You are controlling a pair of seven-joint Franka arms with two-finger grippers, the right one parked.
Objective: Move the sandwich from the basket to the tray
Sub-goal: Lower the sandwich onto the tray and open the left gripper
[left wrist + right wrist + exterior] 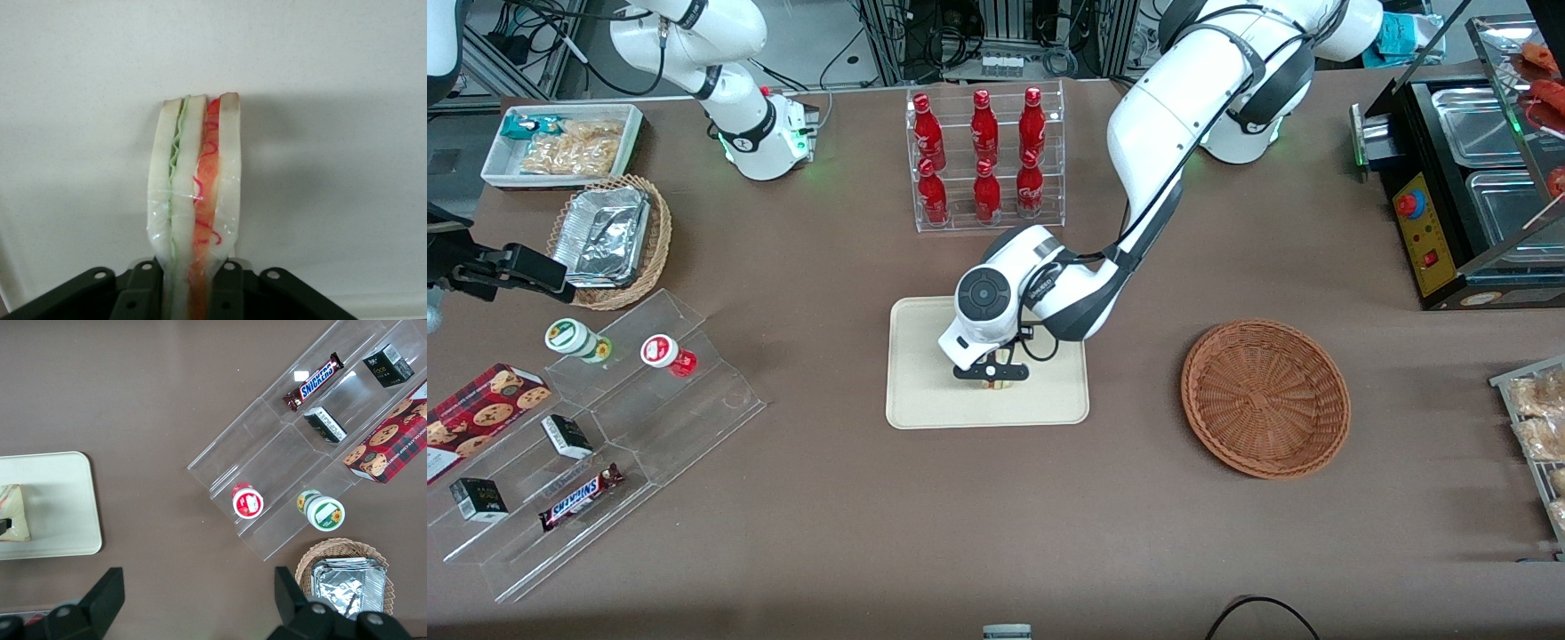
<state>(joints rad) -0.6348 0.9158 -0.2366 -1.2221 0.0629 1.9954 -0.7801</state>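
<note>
Hand (pixel 991 377) over tray (pixel 925 404); wrist view shows sandwich (pixel 195 213) clamped.

Overhead front camera; 2 wrist close-ups

Clear-wrapped sandwich (pixel 195 200), green and red-orange layers visible, is clamped in the gripper (pixel 991 377) over the cream tray (pixel 925 400). Reddish-brown wicker basket (pixel 1265 397) is seen beside the tray.

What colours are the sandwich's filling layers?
Green and red-orange between white bread; the sandwich in the pincer shows best in the left wrist view.
</note>
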